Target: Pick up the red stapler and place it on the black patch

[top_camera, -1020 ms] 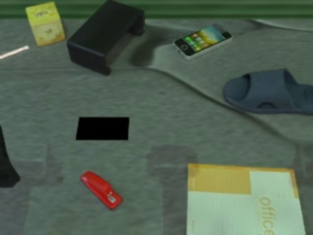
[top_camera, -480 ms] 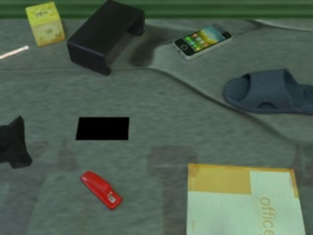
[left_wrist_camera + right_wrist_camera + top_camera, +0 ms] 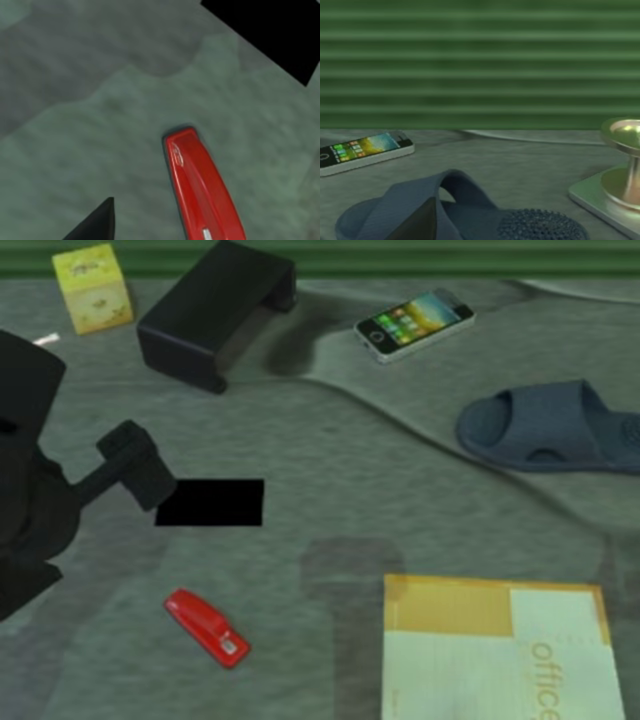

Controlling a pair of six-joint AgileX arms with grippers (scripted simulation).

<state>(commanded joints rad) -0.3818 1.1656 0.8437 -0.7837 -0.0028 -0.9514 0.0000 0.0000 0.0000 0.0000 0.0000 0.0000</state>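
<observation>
My left gripper (image 3: 150, 475) hangs beside the black patch (image 3: 210, 502), lining up above the red stapler (image 3: 207, 627). I can't tell how its fingers stand.

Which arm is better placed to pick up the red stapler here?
Left. The left gripper hovers at the black patch's left edge, just above the red stapler in the top view, and its wrist view shows the stapler close. The right arm is out of the top view.
</observation>
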